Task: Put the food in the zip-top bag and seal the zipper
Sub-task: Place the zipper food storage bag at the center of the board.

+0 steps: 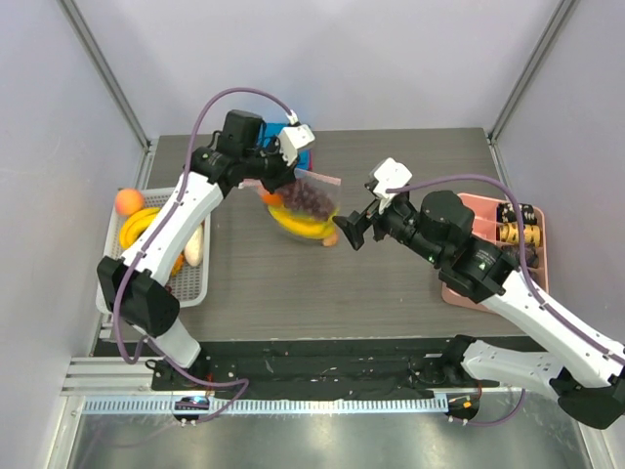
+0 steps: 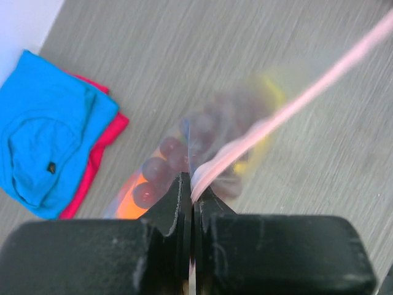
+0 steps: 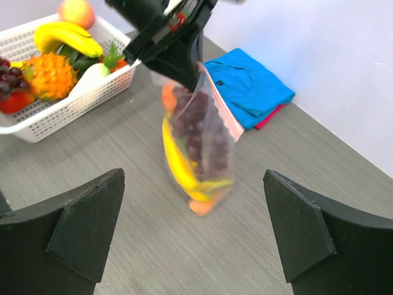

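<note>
The zip-top bag (image 1: pixel 305 208) hangs above the middle of the table, filled with the food: purple grapes (image 3: pixel 196 126), yellow banana pieces (image 3: pixel 178 161) and an orange piece (image 3: pixel 202 205) at the bottom. My left gripper (image 1: pixel 276 168) is shut on the bag's pink zipper strip (image 2: pixel 288 107) at its left end and holds the bag up. In the left wrist view the left gripper (image 2: pixel 193 190) pinches the strip with grapes (image 2: pixel 161 166) below. My right gripper (image 1: pixel 354 232) is open and empty just right of the bag; in the right wrist view the right gripper (image 3: pixel 196 227) faces the bag (image 3: pixel 198 144).
A white basket (image 1: pixel 195 289) with banana, peach and other fruit stands at the left edge. A folded blue-and-red cloth (image 2: pixel 49 132) lies at the back behind the bag. A pink compartment tray (image 1: pixel 483 207) with dark pieces stands at the right.
</note>
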Robot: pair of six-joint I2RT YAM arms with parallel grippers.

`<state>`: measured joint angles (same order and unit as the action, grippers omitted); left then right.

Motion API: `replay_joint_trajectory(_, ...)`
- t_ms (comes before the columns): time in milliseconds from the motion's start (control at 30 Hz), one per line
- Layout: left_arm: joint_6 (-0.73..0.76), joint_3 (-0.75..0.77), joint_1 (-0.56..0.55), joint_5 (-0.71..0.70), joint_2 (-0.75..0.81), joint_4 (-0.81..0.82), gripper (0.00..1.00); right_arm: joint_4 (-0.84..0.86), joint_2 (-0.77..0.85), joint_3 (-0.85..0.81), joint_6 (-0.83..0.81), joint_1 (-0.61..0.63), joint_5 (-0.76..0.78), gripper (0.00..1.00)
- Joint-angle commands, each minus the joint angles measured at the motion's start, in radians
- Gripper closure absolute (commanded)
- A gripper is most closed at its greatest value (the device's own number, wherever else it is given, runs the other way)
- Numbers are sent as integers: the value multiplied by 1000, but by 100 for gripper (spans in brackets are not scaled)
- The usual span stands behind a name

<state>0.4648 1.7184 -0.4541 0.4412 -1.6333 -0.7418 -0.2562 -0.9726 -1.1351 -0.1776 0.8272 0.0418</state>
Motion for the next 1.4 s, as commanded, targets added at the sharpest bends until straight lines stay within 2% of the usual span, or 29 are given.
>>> replay_joint_trajectory(0, 12, -52, -15, 4, 47, 16, 100, 60, 37, -37, -3, -3, 98, 0)
replay_joint_trajectory(167, -44, -279, -96, 25, 130, 30, 100, 60, 48, -25, 3, -8, 102, 0)
replay_joint_trajectory(267, -152, -417, -136, 88, 182, 59, 100, 60, 43, -25, 9, -13, 109, 1)
replay_joint_trajectory(567, -460, -641, -207, 174, 193, 228, 99, 54, 48, -2, 39, -59, 179, 1)
replay_joint_trajectory(667, -538, -709, -233, 166, 187, 315, 94, 40, 46, 41, 49, -76, 197, 0)
replay_joint_trajectory(733, -558, -721, -251, 145, 170, 346, 87, 28, 43, 60, 70, -98, 211, 0)
replay_joint_trajectory(833, -589, -720, -259, 41, 112, 381, 81, -15, 28, 80, 128, -151, 166, 0)
replay_joint_trajectory(867, -568, -715, -258, -11, 90, 386, 78, -21, 23, 78, 144, -161, 155, 0)
replay_joint_trajectory(933, -522, -701, -256, -4, 81, 378, 73, -56, 6, 66, 145, -187, 100, 0)
replay_joint_trajectory(967, -496, -697, -256, 20, 85, 362, 63, -72, 0, 58, 153, -197, 84, 0)
replay_joint_trajectory(1033, -469, -681, -256, 79, 133, 332, 51, -124, -9, 34, 171, -229, 11, 0)
replay_joint_trajectory(1100, -430, -629, -258, 125, 197, 245, 34, -156, -15, 15, 176, -249, -28, 0)
replay_joint_trajectory(1133, -419, -609, -256, 129, 220, 214, 30, -185, -14, 2, 176, -266, -96, 0)
replay_joint_trajectory(1167, -408, -555, -253, 131, 245, 170, 19, -196, -8, -5, 197, -272, -115, 0)
replay_joint_trajectory(1233, -374, -504, -248, 126, 303, 49, 10, -225, 0, -18, 219, -286, -155, 0)
replay_joint_trajectory(1267, -374, -476, -239, 117, 319, 17, 0, -232, 12, -20, 228, -286, -161, 0)
replay_joint_trajectory(1367, -368, -392, -184, 79, 372, -94, 0, -248, 29, -20, 263, -304, -169, 0)
